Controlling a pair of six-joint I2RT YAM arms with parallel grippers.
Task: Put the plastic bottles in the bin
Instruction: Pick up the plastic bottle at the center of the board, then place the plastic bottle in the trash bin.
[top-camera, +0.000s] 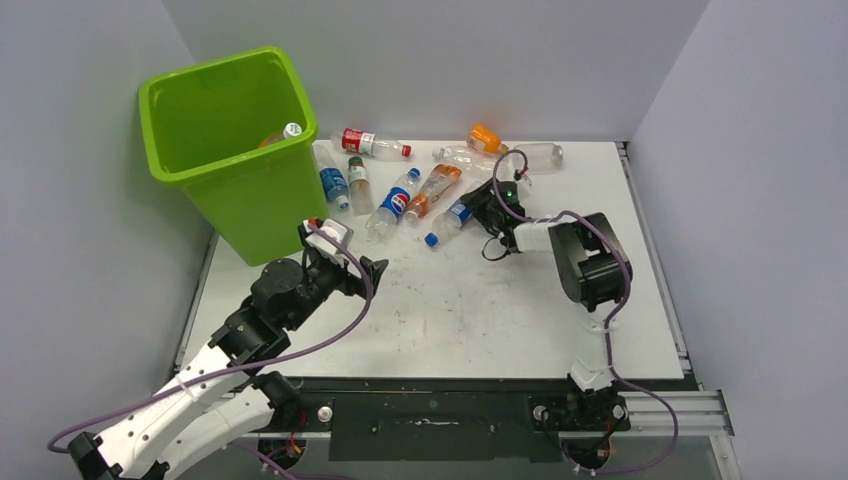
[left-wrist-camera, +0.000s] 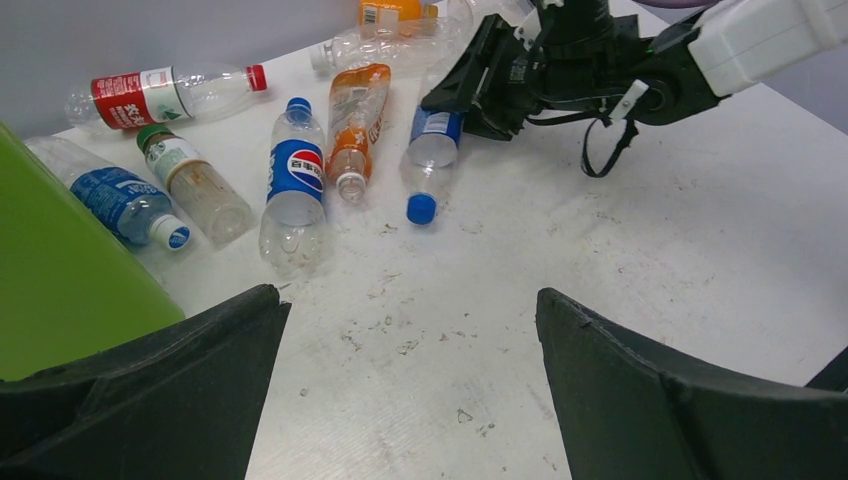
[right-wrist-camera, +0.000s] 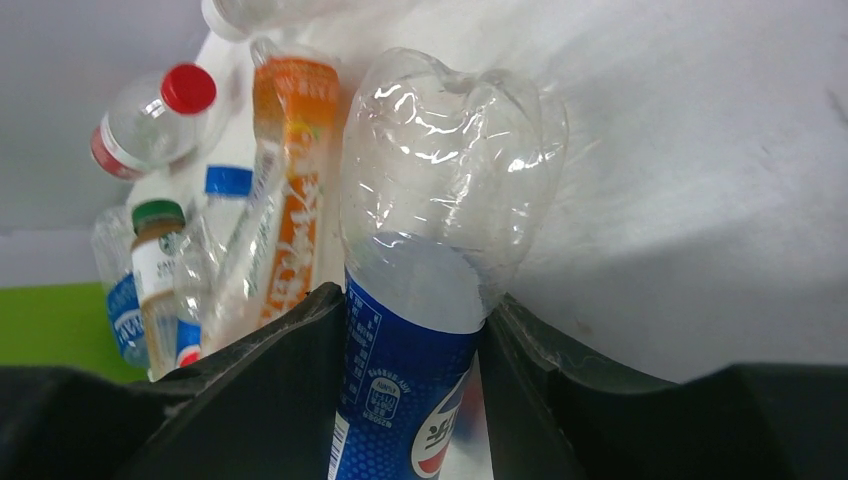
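- white desk (top-camera: 480, 310), pretty scuffed up, little dirt specks all over
- plain grey walls (top-camera: 450, 60) on three sides
- metal rail (top-camera: 690, 405) at the near right corner

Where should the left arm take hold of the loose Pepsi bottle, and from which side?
Probably from above with the open left gripper, jaws across the clear body of the loose Pepsi bottle below its label. It lies flat, cap pointing away; the orange bottle crowds its cap end, the base end has room.
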